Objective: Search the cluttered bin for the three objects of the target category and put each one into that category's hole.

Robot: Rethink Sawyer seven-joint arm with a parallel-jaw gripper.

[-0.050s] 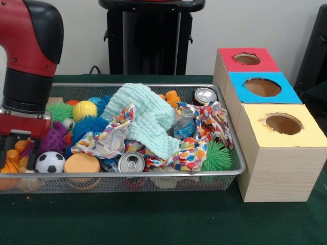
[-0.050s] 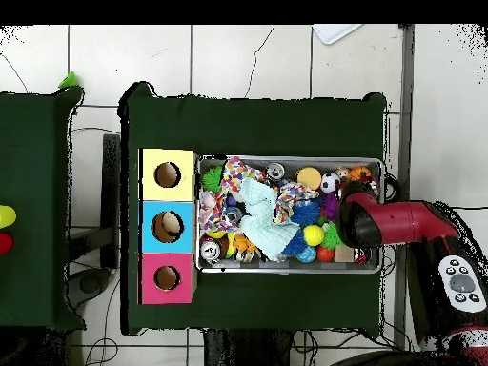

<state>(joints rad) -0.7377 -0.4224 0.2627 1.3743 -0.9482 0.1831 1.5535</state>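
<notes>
On the green table (image 1: 153, 219) sits a wire bin (image 1: 240, 166) stuffed full of toys and junk. Right beside it stand three wooden boxes in a row, each with a round hole on top: a red box (image 1: 248, 60), a blue box (image 1: 263, 88) and a yellow box (image 1: 282, 125). They touch the bin's side, likely so the trip from bin to hole is short.

The red and black arm (image 1: 30, 56) comes down over the end of the bin far from the boxes. Its hand (image 1: 18, 153) is low among the orange balls (image 1: 13, 155) and a purple spiky toy (image 1: 51, 140). The hand is open, but I cannot tell if it has hold of anything, because the toys and the arm block it in both views.

Which kind of thing is wanted is not shown. There are balls, like a soccer ball (image 1: 49, 162) and a yellow ball (image 1: 84, 109), and there are cans, like a silver can (image 1: 132, 162) near the front and another can (image 1: 205, 95) at the back corner. A mint cloth (image 1: 145, 120) and a spotty cloth (image 1: 196, 148) lie over the middle, so more things may hide under them. A small bottle (image 1: 183, 124) peeks out between the cloths. All the holes look empty from here, though deep inside is hard to see.
</notes>
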